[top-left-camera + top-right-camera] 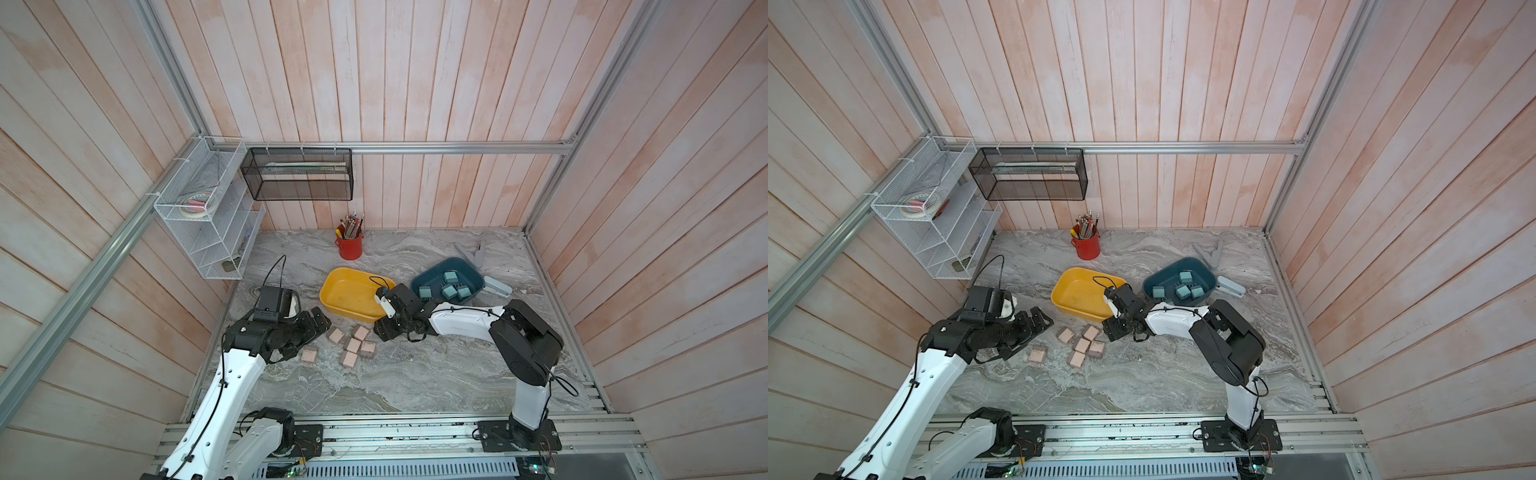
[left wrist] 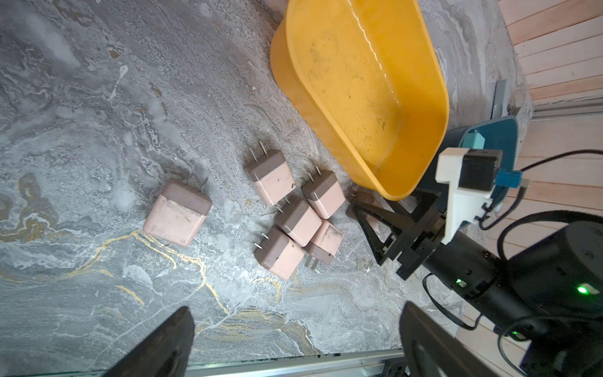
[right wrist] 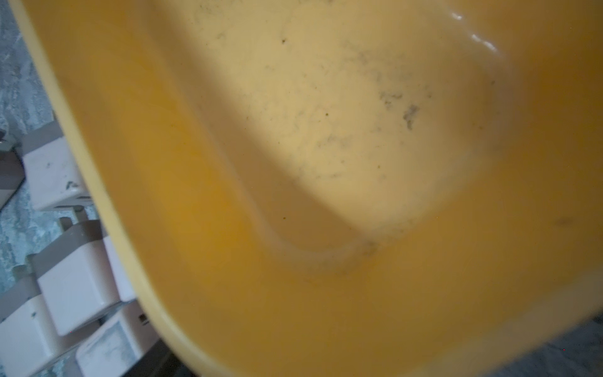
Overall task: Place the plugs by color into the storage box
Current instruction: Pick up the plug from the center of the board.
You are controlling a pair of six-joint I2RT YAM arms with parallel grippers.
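Several pale pink plugs point(image 1: 353, 345) point(image 2: 298, 217) lie in a cluster on the marble table, and one more point(image 1: 309, 355) point(image 2: 177, 215) lies apart to the left. Several teal-blue plugs point(image 1: 446, 286) lie in the dark teal storage box point(image 1: 478, 276). The yellow storage box point(image 1: 328, 291) point(image 2: 437, 107) has no plugs in it. My left gripper point(image 1: 309, 336) point(image 2: 297, 313) is open just left of the pink plugs, holding nothing. My right gripper point(image 1: 384, 322) is at the yellow box's near right corner, and one finger point(image 2: 375, 228) shows beside the rim. The box fills the right wrist view point(image 3: 326, 163) and hides the jaws.
A red cup of pencils point(image 1: 349, 245) stands at the back. A white wire rack point(image 1: 208, 232) and a black mesh basket point(image 1: 297, 174) hang at the back left. Grey tools point(image 1: 478, 253) and a pale blue stapler-like item point(image 1: 496, 286) lie behind and beside the teal box.
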